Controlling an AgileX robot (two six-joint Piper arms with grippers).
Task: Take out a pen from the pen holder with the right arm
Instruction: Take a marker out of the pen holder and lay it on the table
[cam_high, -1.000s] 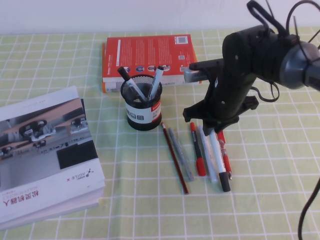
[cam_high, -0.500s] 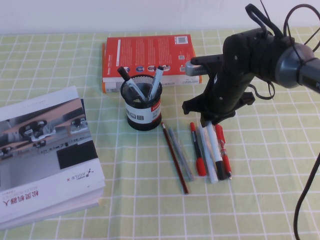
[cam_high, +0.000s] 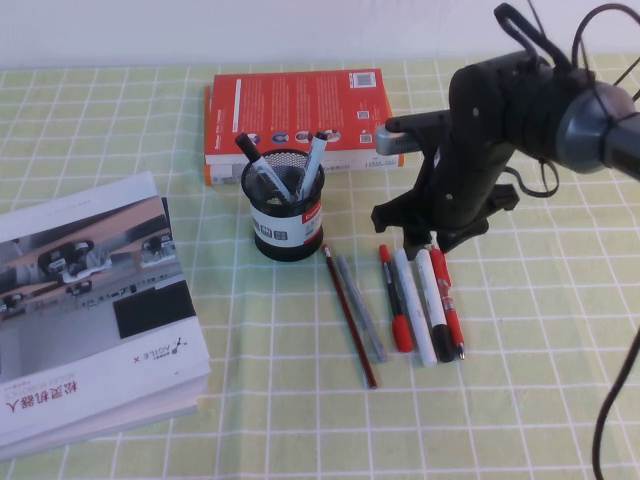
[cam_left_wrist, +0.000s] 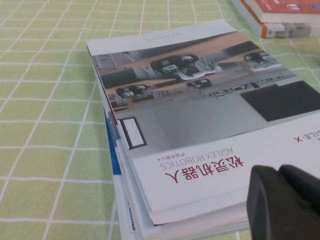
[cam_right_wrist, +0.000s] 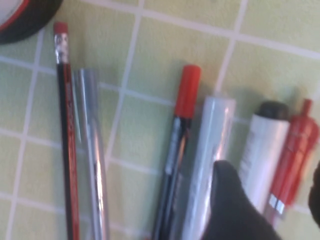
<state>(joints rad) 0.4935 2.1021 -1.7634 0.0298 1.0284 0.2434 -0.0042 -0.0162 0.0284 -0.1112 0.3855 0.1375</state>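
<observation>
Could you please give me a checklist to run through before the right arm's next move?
1. White marker lying flat on the table beside the other pens: ok.
2. Right tool open: ok.
3. Right tool clear of the pens: not ok, its fingers straddle the marker.
4. Pen holder upright: ok.
5. Left tool parked shut over the booklet: ok.

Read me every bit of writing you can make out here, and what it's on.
"AGILEX ROBOTICS": white book cover, by the left claw.
"松灵机器人": same cover.
Orange book, pen holder label: too small to read.
Pens under the open right claw: nothing legible.
</observation>
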